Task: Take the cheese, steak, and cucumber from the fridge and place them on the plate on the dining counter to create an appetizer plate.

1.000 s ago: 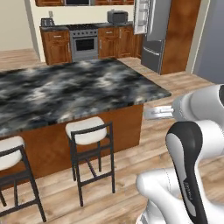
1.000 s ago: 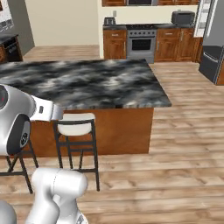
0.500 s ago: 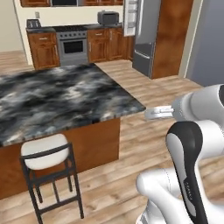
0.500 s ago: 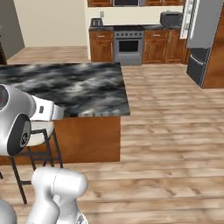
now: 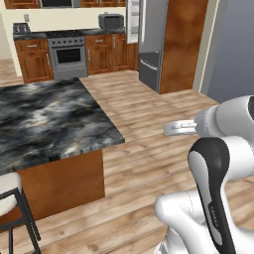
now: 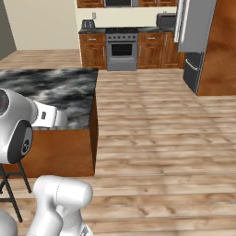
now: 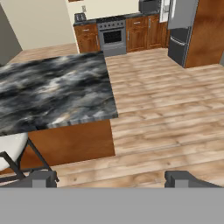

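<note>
**Empty-handed, far from fridge: nothing picked yet**

Your two-finger gripper (image 7: 109, 178) is spread wide w/ nothing between the tips. That fits the job as I read it: no food is in hand, so the jaws sit ready for a first grab.

The tall grey French-door fridge (image 5: 151, 42) stands at the back of the room, well apart from the long dining counter w/ the dark black-and-white marbled stone top on a reddish-brown wood base (image 5: 47, 119). One upper door looks swung ajar, showing white inside; too far off to make out shelves or any cheese, steak or cucumber, so I can't tell you where they sit. My guess is they're in there.

The plate isn't on the part of the countertop that shows.

Counts, relative to the fridge:
- 1 fridge.
- 1 steel range (image 6: 121, 49) along the same back wall, w/ wood cabinets between.
- 1 dark microwave (image 5: 111, 20) on the back worktop just beside the fridge.
- 1 toaster (image 6: 87, 24) beyond the range.
- 1 white-seated stool (image 7: 12, 151) at the counter's near edge, farthest from the fridge.
</note>
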